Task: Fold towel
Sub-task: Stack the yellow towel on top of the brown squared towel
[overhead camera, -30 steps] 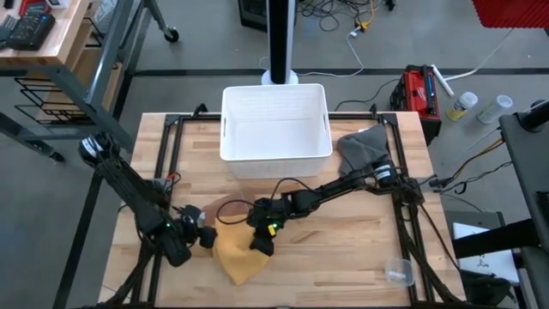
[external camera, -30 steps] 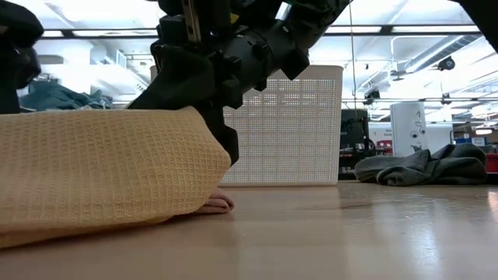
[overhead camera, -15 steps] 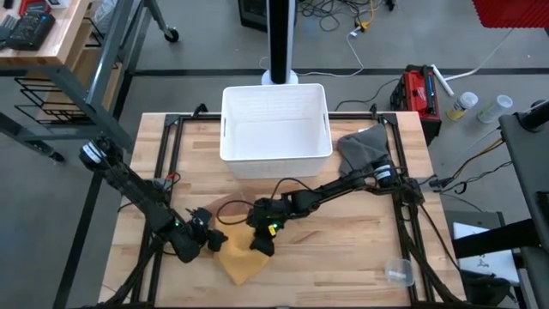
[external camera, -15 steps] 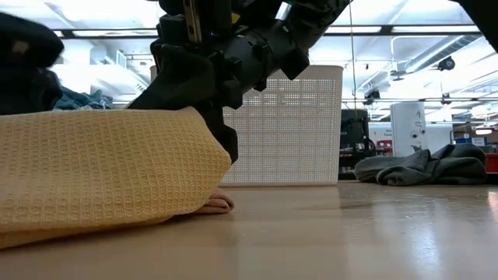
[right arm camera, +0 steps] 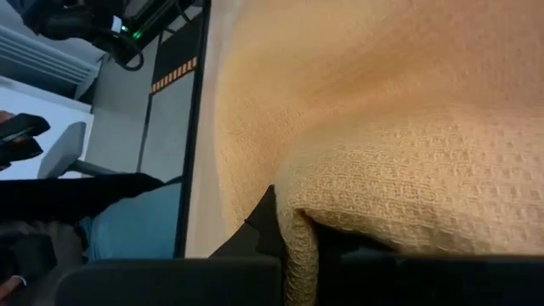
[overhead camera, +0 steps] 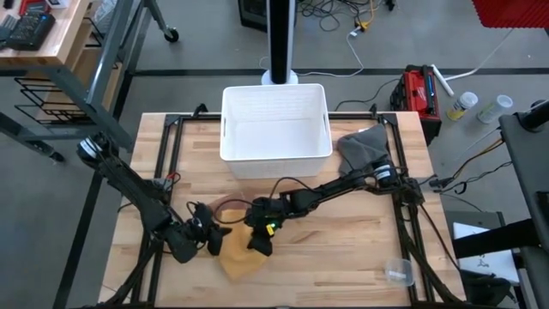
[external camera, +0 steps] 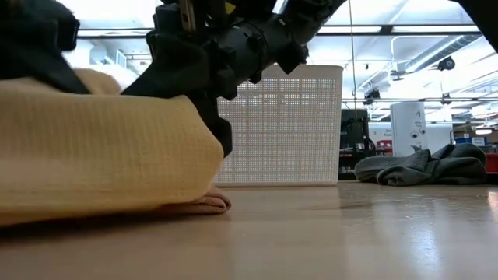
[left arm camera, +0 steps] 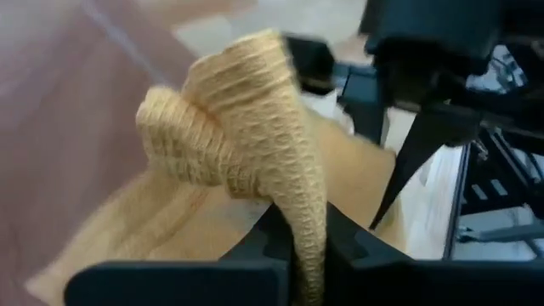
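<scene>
My left gripper (overhead camera: 214, 239) pinches the yellow waffle-weave towel's (overhead camera: 240, 260) left edge — my right gripper (overhead camera: 259, 245) clamps its right edge, just beside; the fold lies rightward.

White perforated basket (overhead camera: 275, 120) at my table's far edge, centre. Grey cloth (overhead camera: 364, 148) heaped just right of it. Clear plastic cup (overhead camera: 399, 273), possibly on its side, near right corner. Red toolbox (overhead camera: 419, 90) on floor beyond.
</scene>
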Motion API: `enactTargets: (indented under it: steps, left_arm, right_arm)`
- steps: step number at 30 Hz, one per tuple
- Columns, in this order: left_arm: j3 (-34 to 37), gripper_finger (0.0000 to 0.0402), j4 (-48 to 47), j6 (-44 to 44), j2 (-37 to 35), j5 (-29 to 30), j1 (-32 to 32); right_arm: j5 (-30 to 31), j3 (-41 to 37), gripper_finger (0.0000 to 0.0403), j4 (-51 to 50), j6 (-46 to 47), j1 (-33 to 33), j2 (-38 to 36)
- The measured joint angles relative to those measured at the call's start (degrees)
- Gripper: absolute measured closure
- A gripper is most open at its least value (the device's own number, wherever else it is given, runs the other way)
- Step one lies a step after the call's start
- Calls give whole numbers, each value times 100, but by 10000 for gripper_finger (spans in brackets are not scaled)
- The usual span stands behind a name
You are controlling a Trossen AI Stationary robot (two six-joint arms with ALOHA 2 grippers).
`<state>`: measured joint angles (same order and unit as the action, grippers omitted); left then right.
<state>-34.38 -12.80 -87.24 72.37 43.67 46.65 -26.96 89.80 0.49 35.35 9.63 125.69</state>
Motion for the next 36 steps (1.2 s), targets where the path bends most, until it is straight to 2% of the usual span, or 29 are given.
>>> enactTargets:
  steps: [3, 9, 14, 19, 23, 29, 36]
  left_arm:
    - [-222, 391, -458, 64, -46, 258, 1]
    - [-692, 397, -1698, -170, -30, 373, 0]
    - [-1143, 398, -1858, 418, -30, 722, 13]
    - [-1376, 398, -2554, -113, -30, 749, -5]
    - [-1154, 397, -2621, -796, -28, 642, -9]
    - [-447, 397, -2490, -1957, 65, 306, -22]
    - [51, 389, -1881, -2238, 247, 211, -52]
  right_arm:
    - [0, 132, 395, -77, -2, -26, 0]
    - [13, 295, 395, -248, -182, -101, -72]
    - [324, 297, 395, -546, -344, -92, -379]
    - [476, 310, 395, -761, -389, -248, -599]
    - [514, 317, 395, -907, -364, -336, -570]
    - [511, 304, 395, -931, -161, -351, -308]
    - [696, 304, 395, -871, -41, -334, -147]
